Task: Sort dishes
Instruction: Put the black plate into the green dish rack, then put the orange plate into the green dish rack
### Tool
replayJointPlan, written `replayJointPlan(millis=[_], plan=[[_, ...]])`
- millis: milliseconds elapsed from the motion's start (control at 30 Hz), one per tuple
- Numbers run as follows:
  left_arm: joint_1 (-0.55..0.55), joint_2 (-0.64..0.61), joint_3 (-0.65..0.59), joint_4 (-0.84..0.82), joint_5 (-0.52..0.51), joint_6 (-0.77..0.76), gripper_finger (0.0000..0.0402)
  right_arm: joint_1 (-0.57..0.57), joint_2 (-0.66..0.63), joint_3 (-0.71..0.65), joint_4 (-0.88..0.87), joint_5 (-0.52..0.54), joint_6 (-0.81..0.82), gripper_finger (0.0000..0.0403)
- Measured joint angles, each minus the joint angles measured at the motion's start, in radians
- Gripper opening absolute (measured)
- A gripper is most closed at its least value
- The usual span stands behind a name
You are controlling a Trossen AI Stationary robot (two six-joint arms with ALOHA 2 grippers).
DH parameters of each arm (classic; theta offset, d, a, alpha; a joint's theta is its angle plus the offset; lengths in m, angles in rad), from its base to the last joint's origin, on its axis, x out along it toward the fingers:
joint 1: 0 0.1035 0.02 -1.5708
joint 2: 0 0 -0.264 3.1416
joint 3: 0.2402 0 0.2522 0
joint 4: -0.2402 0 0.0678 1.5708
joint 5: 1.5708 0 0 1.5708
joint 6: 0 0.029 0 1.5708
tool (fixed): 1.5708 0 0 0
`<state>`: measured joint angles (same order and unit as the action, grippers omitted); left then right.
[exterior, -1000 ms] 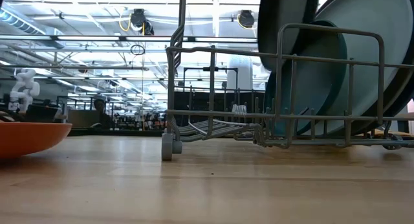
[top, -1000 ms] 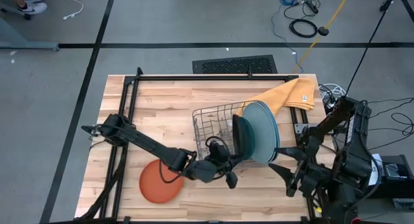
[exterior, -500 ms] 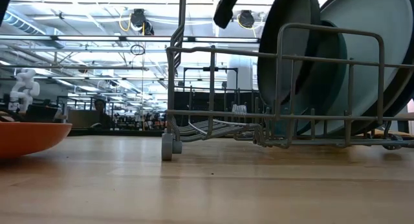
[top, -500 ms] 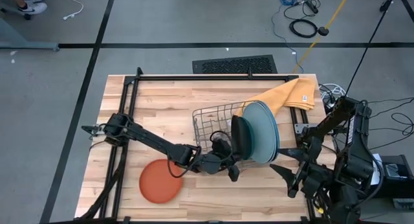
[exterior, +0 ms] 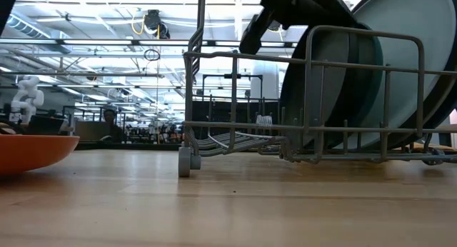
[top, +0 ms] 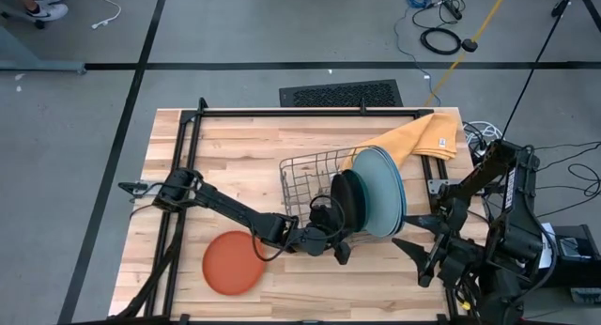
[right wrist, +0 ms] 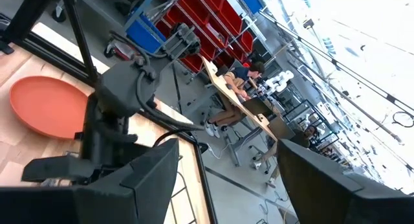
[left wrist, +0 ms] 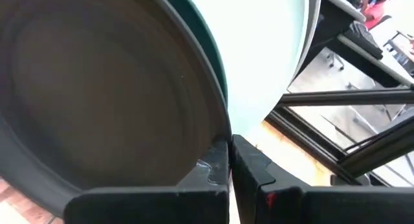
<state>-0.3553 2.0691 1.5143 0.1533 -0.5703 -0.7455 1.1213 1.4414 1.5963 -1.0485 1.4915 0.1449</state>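
Observation:
A black plate (top: pixel 347 199) stands on edge inside the wire dish rack (top: pixel 302 179), with my left gripper (top: pixel 343 249) shut on it. Behind it stand a dark teal plate (left wrist: pixel 202 37) and larger pale blue plates (top: pixel 382 189). In the low view the black plate (exterior: pixel 314 90) reaches down to near the rack's floor; whether it rests there I cannot tell. An orange-red plate (top: pixel 234 262) lies flat on the table, near left of the rack. My right gripper (top: pixel 419 256) hangs open above the table's near right corner, touching nothing. My left gripper pinches the black plate's rim (left wrist: pixel 211 150) between its two fingers, at the plate's near end. The fingers come slanting from the table's near left, pointing a little downward. The plate stands upright on edge between the rack's wires, its face against the dark teal plate.
A yellow-orange cloth (top: pixel 420 135) lies behind the rack at the far right. A black frame (top: pixel 192 128) runs along the table's left and far sides. Bare wood lies between the orange-red plate and the rack's near side.
My left gripper has gone down and a little toward the table's far right with the black plate. The plate has sunk from above the rack's top wire down between the wires, staying upright in front of the dark teal plate.

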Motion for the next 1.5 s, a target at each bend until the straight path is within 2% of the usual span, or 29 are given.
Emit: replayJointPlan(millis=[267,600,700,933,1033,1100,1200,1300,1400,1500], plan=[[0.000,0.000,0.000,-0.011,-0.034,-0.021,0.0013,0.000,0.000,0.000,0.000,-0.005,0.008,0.0254],[0.000,0.000,0.000,-0.008,-0.034,-0.033,0.0113,0.000,0.000,0.000,0.000,-0.005,0.008,0.0254],[-0.005,-0.009,0.000,-0.009,-0.034,-0.006,0.0132,0.000,0.000,0.000,0.000,-0.005,0.010,0.0254],[-0.040,-0.108,0.001,-0.064,-0.065,0.100,0.0136,0.000,0.000,0.000,0.000,-0.007,0.012,0.0254],[-0.079,-0.164,0.001,-0.144,-0.016,0.157,0.0137,0.000,0.000,0.000,0.000,-0.021,0.012,0.0254],[-0.129,-0.212,0.002,-0.251,-0.035,0.150,0.0137,0.000,0.000,0.000,-0.001,-0.029,0.012,0.0254],[-0.217,-0.275,0.002,-0.476,-0.110,0.055,0.0137,0.000,0.000,0.000,-0.002,-0.031,0.012,0.0254],[-0.303,-0.313,0.002,-0.676,-0.118,-0.117,0.0137,0.000,0.000,0.000,-0.002,-0.032,0.012,0.0254],[-0.383,-0.311,0.002,-0.824,-0.018,-0.347,0.0137,0.000,0.000,0.000,-0.002,-0.031,0.012,0.0254],[-0.438,-0.258,0.002,-0.925,0.149,-0.565,0.0137,0.000,0.001,0.000,-0.003,-0.031,0.012,0.0254]])
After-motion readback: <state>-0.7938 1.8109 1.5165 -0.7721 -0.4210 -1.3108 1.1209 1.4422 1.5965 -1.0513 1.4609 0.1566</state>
